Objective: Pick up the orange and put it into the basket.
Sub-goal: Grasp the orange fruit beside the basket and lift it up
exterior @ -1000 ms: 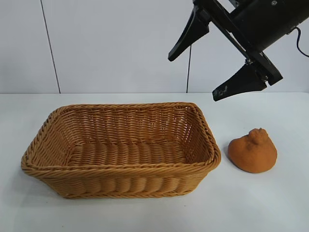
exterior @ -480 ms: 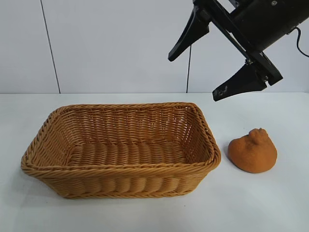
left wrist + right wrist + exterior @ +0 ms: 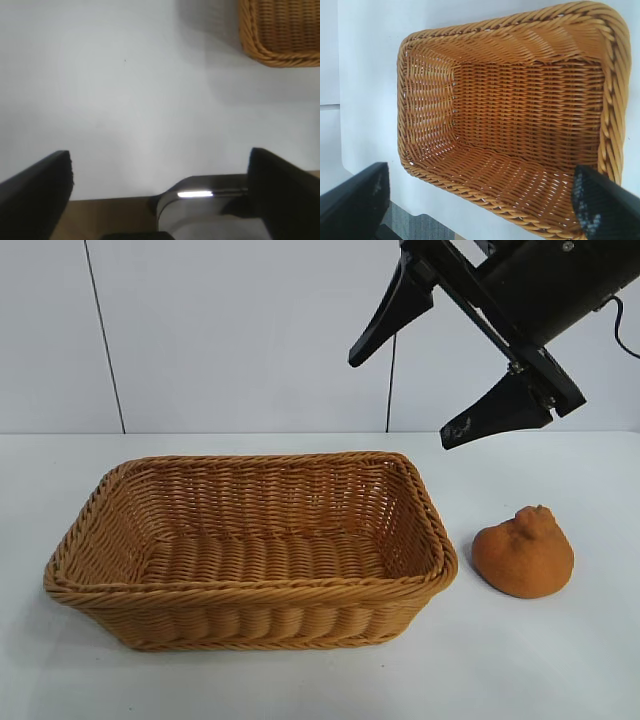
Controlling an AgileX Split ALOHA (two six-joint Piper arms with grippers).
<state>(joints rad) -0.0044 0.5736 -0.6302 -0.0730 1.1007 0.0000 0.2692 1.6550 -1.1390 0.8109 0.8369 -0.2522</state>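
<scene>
Standing across from the rig, I see the basket (image 3: 250, 545) sitting on the white table (image 3: 560, 670), its woven hollow bare, and the orange (image 3: 523, 552) resting on the tabletop just beside the basket's short end, close to the braided rim but apart from it. Nothing lies between the two. The orange sits with its puckered knob tipped up toward the back wall.

High above that corner hangs the right gripper (image 3: 400, 395), its black fingers (image 3: 392, 312) spread wide and gripping nothing, angled down toward the basket. It is well clear of the orange and of the wicker. From its own wrist view the same spread fingers (image 3: 355, 202) frame the basket's interior (image 3: 520, 105), which fills most of the sight.

The left gripper (image 3: 160, 200) shows only in its wrist view, also spread wide and holding nothing, over bare table near the table's edge, with one corner of the basket (image 3: 280, 35) farther off.

Behind the table is a pale panelled wall (image 3: 240, 330) with dark vertical seams. I can read no label, brand or writing anywhere.
</scene>
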